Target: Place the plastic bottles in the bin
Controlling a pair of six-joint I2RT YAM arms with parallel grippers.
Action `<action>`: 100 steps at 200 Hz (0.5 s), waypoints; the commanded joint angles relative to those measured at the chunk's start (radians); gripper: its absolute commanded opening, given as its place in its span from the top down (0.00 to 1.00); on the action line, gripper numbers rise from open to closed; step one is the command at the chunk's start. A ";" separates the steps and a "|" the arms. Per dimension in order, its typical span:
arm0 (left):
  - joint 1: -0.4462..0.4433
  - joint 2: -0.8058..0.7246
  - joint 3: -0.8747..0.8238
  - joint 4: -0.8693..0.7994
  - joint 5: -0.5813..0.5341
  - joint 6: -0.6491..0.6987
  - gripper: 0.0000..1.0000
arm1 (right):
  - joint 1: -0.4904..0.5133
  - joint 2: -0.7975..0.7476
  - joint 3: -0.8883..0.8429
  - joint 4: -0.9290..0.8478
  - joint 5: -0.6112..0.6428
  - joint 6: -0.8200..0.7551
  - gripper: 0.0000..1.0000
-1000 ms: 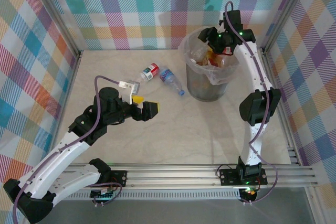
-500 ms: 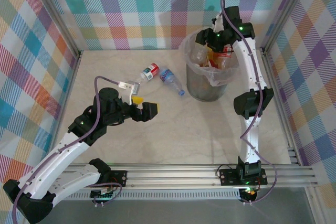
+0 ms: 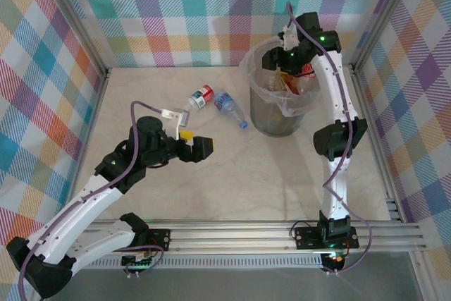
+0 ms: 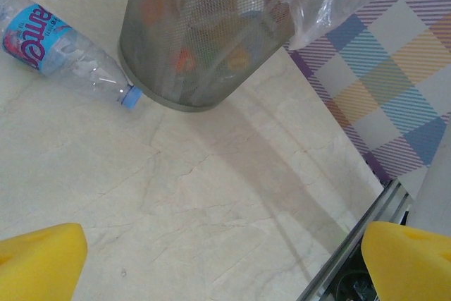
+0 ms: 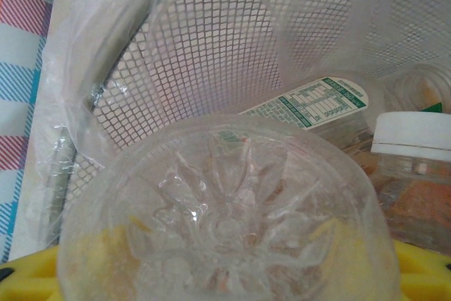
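Right hand (image 3: 283, 53) of mine grasps a clear bottle (image 5: 225, 223) over the bin (image 3: 271, 121). My left hand (image 3: 192, 140) hangs released above the table (image 3: 282, 174), near a blue-labelled bottle (image 4: 49, 40) lying left of the bin.

Held between the right gripper's (image 5: 225, 281) yellow pads, over the wastebasket's mouth: a clear bottle (image 5: 225, 227), moulded base to the camera. Beneath it, inside the bag-lined grey mesh wastebasket (image 3: 280, 116): more bottles, including a green-labelled bottle (image 5: 310, 103) and a white-capped bottle (image 5: 412, 135). Ahead of the left gripper (image 4: 225, 266), both on their sides: a blue-label bottle (image 4: 56, 51), cap just beside the wastebasket's foot, and to its left a red-label bottle (image 3: 201, 96).
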 commanded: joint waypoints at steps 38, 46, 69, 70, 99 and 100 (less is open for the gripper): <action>-0.008 0.005 0.033 0.015 0.020 -0.011 0.00 | 0.015 -0.074 -0.012 -0.063 0.067 -0.031 0.16; -0.008 0.005 0.032 0.016 0.020 -0.009 0.00 | 0.015 -0.086 -0.013 -0.050 0.073 -0.023 0.16; -0.008 0.004 0.032 0.016 0.020 -0.011 0.00 | 0.016 -0.117 -0.014 -0.007 0.103 -0.003 0.14; -0.008 0.004 0.032 0.016 0.020 -0.010 0.00 | 0.016 -0.118 -0.015 -0.006 0.104 -0.003 0.14; -0.008 0.005 0.032 0.015 0.022 -0.010 0.00 | 0.015 -0.180 -0.075 0.075 0.162 0.014 0.15; -0.008 0.004 0.032 0.016 0.022 -0.009 0.00 | 0.015 -0.184 -0.079 0.078 0.162 0.015 0.16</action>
